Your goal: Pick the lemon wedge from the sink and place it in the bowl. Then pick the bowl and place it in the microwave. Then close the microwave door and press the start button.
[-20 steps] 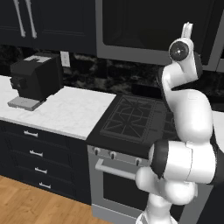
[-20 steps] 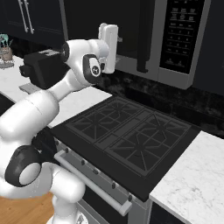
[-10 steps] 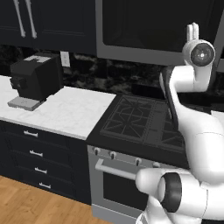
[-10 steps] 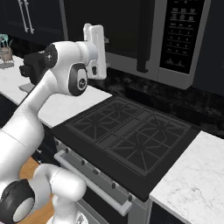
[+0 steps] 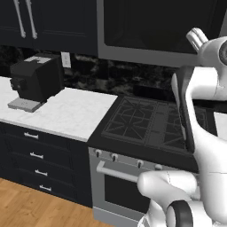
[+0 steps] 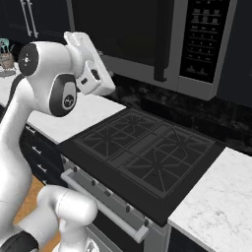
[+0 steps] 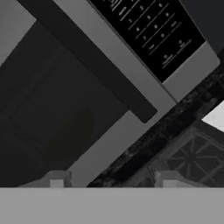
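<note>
The microwave (image 6: 162, 42) hangs above the stove, ahead of the gripper (image 7: 107, 181) and a little above it. The microwave door (image 7: 52, 109) is shut flush against the body, its dark glass panel taking up the part of the hand view straight beyond the fingertips (image 7: 56, 179). A long dark bar handle (image 7: 87, 57) runs along the door's edge, and past it, farther from the gripper, sits the dark control strip (image 7: 151, 30) with its rows of pale buttons. Through the glass a dim rounded shape shows; it may be the bowl inside, but the glass is too dark to tell.

The two fingertips stand apart with open space between them, nothing held, and they are clear of the door.

Below the gripper lies the black gas stove (image 6: 142, 150) with its grates, and the oven front with knobs (image 5: 115, 157) and a bar handle beneath it. In the right base view the white hand (image 6: 91, 69) is raised over the counter's edge, to the near left of the stove, tilted up toward the microwave. A white marble counter (image 5: 66, 113) runs away on the arm's left, carrying a black coffee machine (image 5: 35, 80). Another stretch of marble counter (image 6: 216, 206) lies to the right of the stove.
</note>
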